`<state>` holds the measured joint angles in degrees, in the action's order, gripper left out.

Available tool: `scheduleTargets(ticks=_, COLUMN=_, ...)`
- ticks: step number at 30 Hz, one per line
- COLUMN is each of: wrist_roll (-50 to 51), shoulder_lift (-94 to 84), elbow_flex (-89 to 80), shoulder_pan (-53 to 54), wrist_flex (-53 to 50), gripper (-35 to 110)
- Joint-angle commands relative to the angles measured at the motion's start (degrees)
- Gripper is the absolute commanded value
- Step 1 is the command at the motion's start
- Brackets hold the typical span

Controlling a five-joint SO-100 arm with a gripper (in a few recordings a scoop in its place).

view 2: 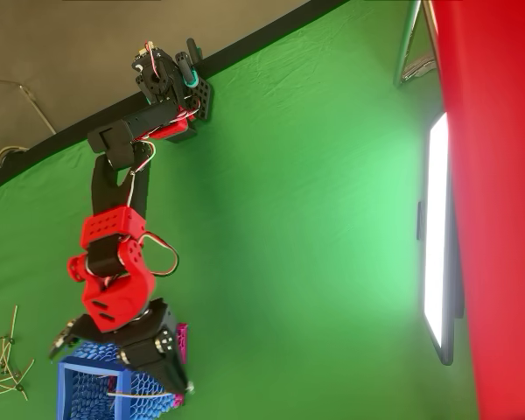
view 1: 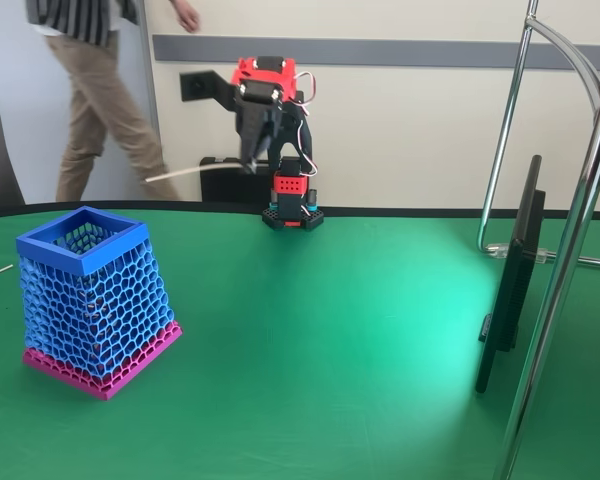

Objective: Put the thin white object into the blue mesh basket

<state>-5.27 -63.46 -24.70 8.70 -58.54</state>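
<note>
The blue mesh basket (view 1: 95, 300) stands at the front left of the green table, with a solid blue rim and a magenta bottom band. In the wrist view the blue mesh basket (view 2: 70, 385) sits at the bottom left, partly under the arm. My red and black gripper (view 1: 248, 163) hangs high in the air, shut on one end of the thin white object (view 1: 195, 171), which sticks out sideways to the left. From above, my gripper (view 2: 184, 385) is over the basket's right edge and the thin white object (view 2: 140, 395) lies across above the basket's opening.
A dark monitor (view 1: 515, 280) and metal stand poles (view 1: 570, 250) fill the right side. Several loose pale sticks (view 2: 4, 363) lie left of the basket. A person (view 1: 90, 90) walks behind the table. The arm's base (view 1: 292, 205) is at the far edge.
</note>
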Motion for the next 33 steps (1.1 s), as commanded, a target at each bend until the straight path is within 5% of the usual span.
scheduleTargets(ticks=1, wrist_roll=2.81, shoulder_lift=1.05, elbow_flex=4.22, shoulder_pan=3.16, wrist_flex=2.29, gripper=1)
scheduleTargets(ticks=24, wrist_roll=38.76, shoulder_lift=9.93, elbow_flex=-0.44, shoulder_pan=19.42, wrist_flex=10.72, gripper=3)
scheduleTargets(ticks=33, wrist_roll=50.19, shoulder_lift=0.53, elbow_flex=-19.78, shoulder_pan=20.74, wrist_flex=14.85, gripper=30)
